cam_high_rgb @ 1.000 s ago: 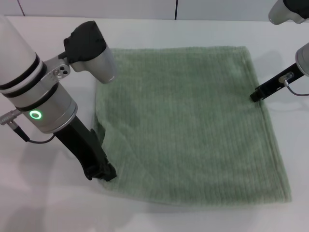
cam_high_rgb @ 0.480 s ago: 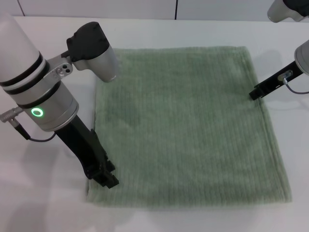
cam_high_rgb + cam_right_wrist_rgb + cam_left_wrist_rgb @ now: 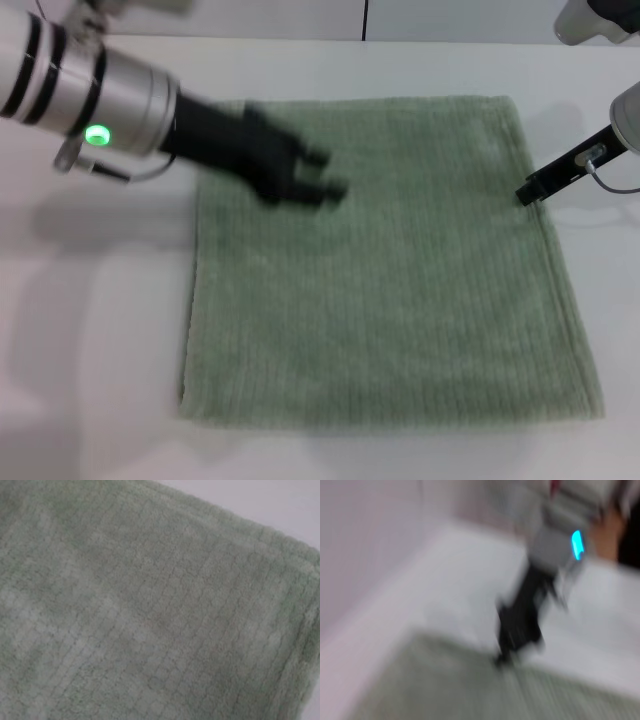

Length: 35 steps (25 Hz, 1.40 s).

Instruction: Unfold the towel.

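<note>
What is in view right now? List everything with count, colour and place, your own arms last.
towel: one, pale sage green, spread flat across the middle of the table, no fold visible.
table: one, white, under the towel.
left gripper: one, black, above the towel's far left part, blurred in motion.
right gripper: one, black, at the towel's right edge near the far corner; contact unclear.
</note>
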Each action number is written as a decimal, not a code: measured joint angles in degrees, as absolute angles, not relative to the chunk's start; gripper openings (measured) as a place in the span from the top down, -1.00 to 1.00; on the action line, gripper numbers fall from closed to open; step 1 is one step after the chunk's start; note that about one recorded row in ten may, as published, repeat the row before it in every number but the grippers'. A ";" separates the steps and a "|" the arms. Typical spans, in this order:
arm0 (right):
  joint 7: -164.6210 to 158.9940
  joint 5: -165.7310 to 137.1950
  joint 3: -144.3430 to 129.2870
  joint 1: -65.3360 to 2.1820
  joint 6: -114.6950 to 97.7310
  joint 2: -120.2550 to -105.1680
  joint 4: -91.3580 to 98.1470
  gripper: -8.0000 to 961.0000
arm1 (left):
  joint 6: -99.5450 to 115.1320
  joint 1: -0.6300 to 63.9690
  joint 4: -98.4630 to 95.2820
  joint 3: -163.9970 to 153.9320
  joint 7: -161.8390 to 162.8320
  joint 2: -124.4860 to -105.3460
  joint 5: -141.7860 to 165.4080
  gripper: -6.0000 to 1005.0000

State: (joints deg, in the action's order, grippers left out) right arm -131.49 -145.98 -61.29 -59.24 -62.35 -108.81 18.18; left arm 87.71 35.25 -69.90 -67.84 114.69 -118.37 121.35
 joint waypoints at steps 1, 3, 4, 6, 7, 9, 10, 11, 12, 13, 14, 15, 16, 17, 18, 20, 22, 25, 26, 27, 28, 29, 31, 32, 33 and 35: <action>-131.49 -145.94 -61.24 -59.24 -62.33 -108.80 18.26 0.99 | 87.71 35.25 -69.90 -67.84 114.69 -118.37 121.35 0.08; -131.52 -145.78 -61.21 -59.31 -62.27 -108.84 18.44 0.99 | 84.11 34.26 -68.62 -66.95 111.70 -118.34 116.80 0.07; -131.62 -145.68 -61.21 -59.61 -62.17 -108.96 18.74 0.99 | 76.49 32.95 -62.35 -64.55 103.36 -118.33 104.27 0.08; -131.69 -145.66 -61.19 -59.87 -62.10 -109.07 18.87 0.99 | 75.05 32.94 -60.14 -63.74 101.30 -118.32 101.14 0.08; -131.78 -145.64 -61.16 -60.15 -62.01 -109.16 18.93 0.99 | 73.50 33.03 -57.33 -62.58 98.94 -118.30 97.57 0.08; -132.28 -145.59 -61.20 -61.33 -61.42 -109.41 19.00 0.99 | 69.62 33.92 -48.93 -58.65 92.56 -118.23 88.92 0.09; -132.28 -145.59 -61.20 -61.33 -61.42 -109.41 19.00 0.99 | 68.64 34.22 -46.79 -57.60 90.87 -118.22 86.61 0.09; -132.67 -145.70 -61.30 -61.72 -61.04 -109.51 19.18 0.99 | 68.64 34.22 -46.79 -57.60 90.87 -118.22 86.61 0.09; -133.30 -146.04 -61.47 -62.10 -60.59 -109.75 19.51 0.99 | 68.64 34.22 -46.79 -57.60 90.87 -118.22 86.61 0.09; -134.15 -146.84 -61.62 -62.31 -60.15 -110.20 20.58 0.99 | 66.80 34.83 -42.96 -55.72 87.46 -118.22 82.80 0.10; -135.84 -149.47 -61.75 -62.37 -59.72 -111.80 24.32 0.99 | 62.08 36.84 -33.80 -50.23 79.38 -118.12 75.21 0.10; -135.84 -149.47 -61.75 -62.37 -59.72 -111.80 24.32 0.99 | 60.66 37.47 -31.65 -48.56 77.49 -118.08 73.72 0.12; -136.80 -151.42 -61.75 -62.07 -59.62 -113.07 27.46 0.99 | 60.22 37.66 -31.08 -48.03 77.06 -118.07 73.40 0.13; -137.72 -153.50 -61.76 -61.74 -59.58 -114.32 30.53 0.99 | 57.63 38.74 -28.04 -44.56 74.59 -118.05 71.93 0.16; -138.46 -155.43 -61.78 -61.36 -59.44 -115.66 33.60 0.99 | 56.17 39.07 -26.59 -42.29 73.47 -118.03 71.29 0.18; -139.85 -159.41 -62.10 -60.54 -58.83 -118.33 39.89 0.99 | 54.61 39.67 -25.24 -39.45 72.02 -118.03 70.64 0.24; -141.66 -160.74 -64.36 -59.69 -57.22 -119.51 43.72 0.99 | 53.40 39.97 -24.01 -36.37 70.32 -118.03 69.55 0.29; -145.90 -158.23 -73.20 -56.87 -52.02 -119.63 48.37 0.99 | 52.36 39.92 -23.13 -34.22 68.61 -118.04 66.83 0.42; -147.14 -157.54 -75.96 -55.22 -49.80 -119.65 50.64 0.99 | 51.90 39.81 -22.96 -33.98 68.30 -118.06 65.95 0.47; -148.48 -156.99 -79.10 -53.13 -47.10 -119.66 53.49 0.99 | 51.30 39.79 -22.49 -33.83 67.87 -118.08 64.92 0.52; -149.92 -156.69 -82.18 -50.70 -44.03 -119.65 56.47 0.99 | 50.84 39.81 -21.93 -33.79 67.28 -118.09 63.91 0.51; -151.86 -156.51 -87.84 -45.92 -36.76 -119.53 61.72 0.99 | 50.33 39.95 -20.83 -33.79 65.44 -118.09 61.74 0.51; -152.30 -156.50 -90.74 -42.67 -32.08 -119.52 64.44 0.99 | 50.19 40.02 -20.38 -33.79 64.33 -118.10 60.56 0.51; -152.44 -156.50 -92.94 -39.77 -26.91 -119.51 66.37 0.99 | 50.12 40.02 -20.07 -33.78 63.09 -118.17 59.26 0.51; -152.42 -156.50 -94.97 -36.77 -21.13 -119.51 67.78 0.99 | 50.12 40.02 -20.07 -33.78 63.09 -118.17 59.26 0.51; -152.33 -156.50 -98.86 -31.57 -9.51 -119.54 69.00 0.99 | 50.06 40.09 -18.37 -33.75 60.01 -118.30 55.53 0.51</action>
State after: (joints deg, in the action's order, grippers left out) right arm -152.33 -156.50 -98.86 -31.57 -9.51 -119.54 69.00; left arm 50.06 40.09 -18.37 -33.75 60.01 -118.30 55.53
